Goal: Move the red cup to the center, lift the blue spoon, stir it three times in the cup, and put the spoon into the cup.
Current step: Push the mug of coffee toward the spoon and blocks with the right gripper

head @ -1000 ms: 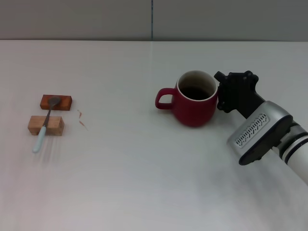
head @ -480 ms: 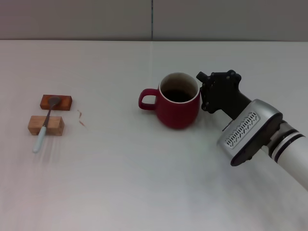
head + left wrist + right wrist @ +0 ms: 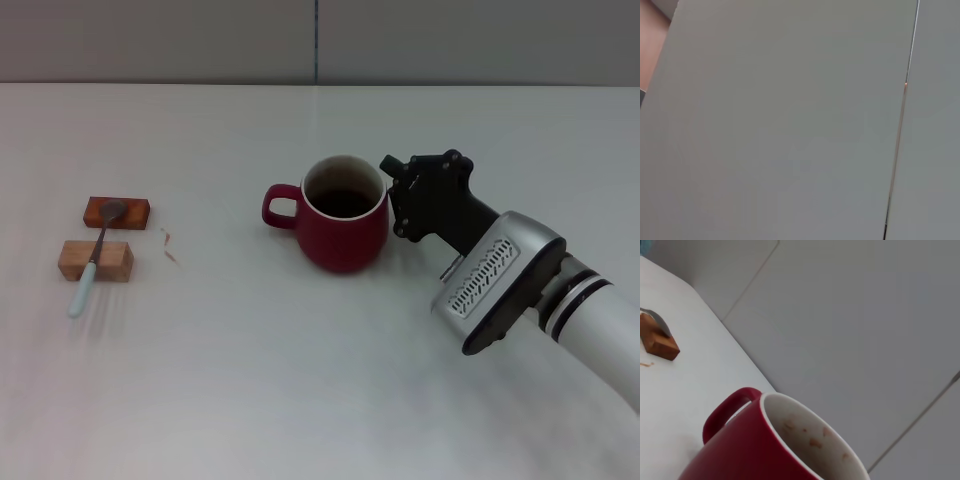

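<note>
White table (image 3: pixel 300 400) fills the head view, grey wall panels behind. Right arm comes in from the right, silver and white forearm, black gripper (image 3: pixel 398 200) pressed against the cup's right side. Jaws: shut, they don't grip the rim but merely touch the wall. Left gripper not in sight; its wrist view shows only grey panel.

Cup (image 3: pixel 343 215), dark red, stands upright near the table's middle, handle pointing left, cream inner wall, dark bottom. Right wrist view has it close up, with brownish flecks on the inner wall.

Two wooden blocks far left, well apart from the cup: pale block (image 3: pixel 95 260) nearer, reddish block (image 3: pixel 117 212) just behind it.

Spoon (image 3: pixel 92 262) lies across both blocks, grey bowl on the reddish one, pale blue handle end jutting out past the pale one, above the table.
</note>
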### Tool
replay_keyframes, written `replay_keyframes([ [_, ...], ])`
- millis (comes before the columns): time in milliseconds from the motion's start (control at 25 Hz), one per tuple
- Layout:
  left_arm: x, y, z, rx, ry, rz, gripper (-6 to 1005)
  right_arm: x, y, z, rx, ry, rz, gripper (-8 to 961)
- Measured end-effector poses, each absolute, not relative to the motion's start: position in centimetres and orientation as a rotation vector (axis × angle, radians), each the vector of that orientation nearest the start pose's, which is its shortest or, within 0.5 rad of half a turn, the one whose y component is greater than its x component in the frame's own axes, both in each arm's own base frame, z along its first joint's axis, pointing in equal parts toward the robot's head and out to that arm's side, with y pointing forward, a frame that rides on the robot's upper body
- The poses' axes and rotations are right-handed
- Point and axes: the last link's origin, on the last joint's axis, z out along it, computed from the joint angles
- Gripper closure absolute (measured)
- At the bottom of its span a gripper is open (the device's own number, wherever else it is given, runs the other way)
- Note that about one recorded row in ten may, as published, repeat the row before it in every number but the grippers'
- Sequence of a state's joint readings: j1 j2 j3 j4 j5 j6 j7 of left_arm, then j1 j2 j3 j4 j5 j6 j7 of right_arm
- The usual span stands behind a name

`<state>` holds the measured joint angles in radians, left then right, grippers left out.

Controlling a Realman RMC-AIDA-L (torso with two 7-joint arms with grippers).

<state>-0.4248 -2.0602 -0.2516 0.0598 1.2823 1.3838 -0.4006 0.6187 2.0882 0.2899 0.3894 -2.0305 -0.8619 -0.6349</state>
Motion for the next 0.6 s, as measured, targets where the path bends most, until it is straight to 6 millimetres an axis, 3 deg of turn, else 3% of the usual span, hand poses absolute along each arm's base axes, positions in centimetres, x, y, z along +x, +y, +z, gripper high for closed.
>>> replay_keyframes([
  [600,-38.20,30.16,8.42,-1.083,-0.583,-0.843,156,22.84,32.96,-13.58,-2.171,-0.249,0.279,943],
])
